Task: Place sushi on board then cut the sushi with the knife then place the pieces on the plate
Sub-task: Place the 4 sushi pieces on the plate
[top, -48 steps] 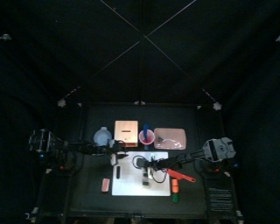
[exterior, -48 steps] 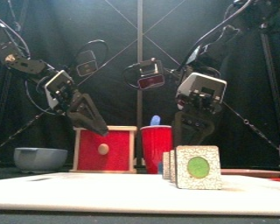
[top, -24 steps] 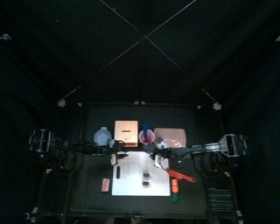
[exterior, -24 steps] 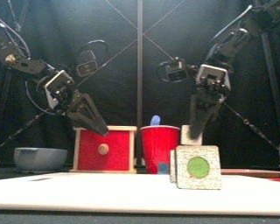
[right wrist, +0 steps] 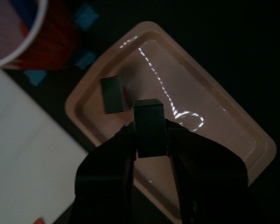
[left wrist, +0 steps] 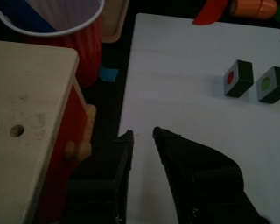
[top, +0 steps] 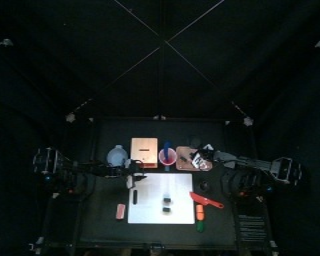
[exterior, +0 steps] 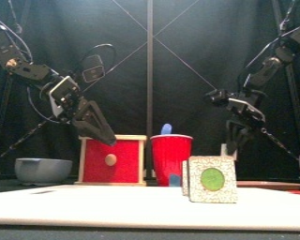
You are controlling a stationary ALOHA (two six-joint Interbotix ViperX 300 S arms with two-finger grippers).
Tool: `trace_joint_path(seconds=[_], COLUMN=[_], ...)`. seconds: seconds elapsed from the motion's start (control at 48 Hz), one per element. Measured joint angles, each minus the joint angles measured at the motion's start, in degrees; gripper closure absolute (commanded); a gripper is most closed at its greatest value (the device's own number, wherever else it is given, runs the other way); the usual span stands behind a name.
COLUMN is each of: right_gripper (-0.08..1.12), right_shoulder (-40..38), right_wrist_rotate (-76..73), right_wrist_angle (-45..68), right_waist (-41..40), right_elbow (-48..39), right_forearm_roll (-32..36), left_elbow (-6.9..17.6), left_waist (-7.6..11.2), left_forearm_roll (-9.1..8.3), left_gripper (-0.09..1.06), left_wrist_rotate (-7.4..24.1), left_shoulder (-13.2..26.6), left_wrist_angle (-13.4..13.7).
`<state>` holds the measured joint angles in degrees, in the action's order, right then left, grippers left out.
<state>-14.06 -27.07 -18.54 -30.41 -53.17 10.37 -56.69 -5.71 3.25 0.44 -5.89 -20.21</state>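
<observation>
right claw [right wrist: 150,138] pinching sushi piece [right wrist: 150,117] over pink tray [right wrist: 224,131], another piece [right wrist: 111,94] seemingly on it, left claw [left wrist: 142,134] slightly spread

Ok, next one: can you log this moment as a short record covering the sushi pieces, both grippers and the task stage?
stage: carrying cut pieces to the plate
right gripper: shut on a dark green sushi piece, over the flat pink tray
on tray: one other piece
on white cutting board: two sushi pieces
left gripper: slightly open, empty, low over the board beside the pale wooden box
red toy knife: lying at the board's right edge
</observation>
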Motion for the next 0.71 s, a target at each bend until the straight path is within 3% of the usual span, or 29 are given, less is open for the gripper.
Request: trace_joint_path(seconds=[0.375, 0.708], right_gripper=[0.52, 0.23], right_shoulder=[6.42, 6.42], right_wrist_rotate=[0.0, 0.0], right_wrist_angle=[1.76, 1.41], right_waist=[-0.88, -0.97], right_elbow=[0.0, 0.53], right_forearm_roll=[-0.53, -1.05], left_elbow=[0.0, 0.0], left_waist=[0.0, -0.09], left_forearm_roll=[0.0, 0.0], left_gripper=[0.28, 0.28], left_wrist_rotate=[-0.09, -0.09], left_shoulder=[0.0, 0.0], left_wrist_angle=[-0.09, 0.0])
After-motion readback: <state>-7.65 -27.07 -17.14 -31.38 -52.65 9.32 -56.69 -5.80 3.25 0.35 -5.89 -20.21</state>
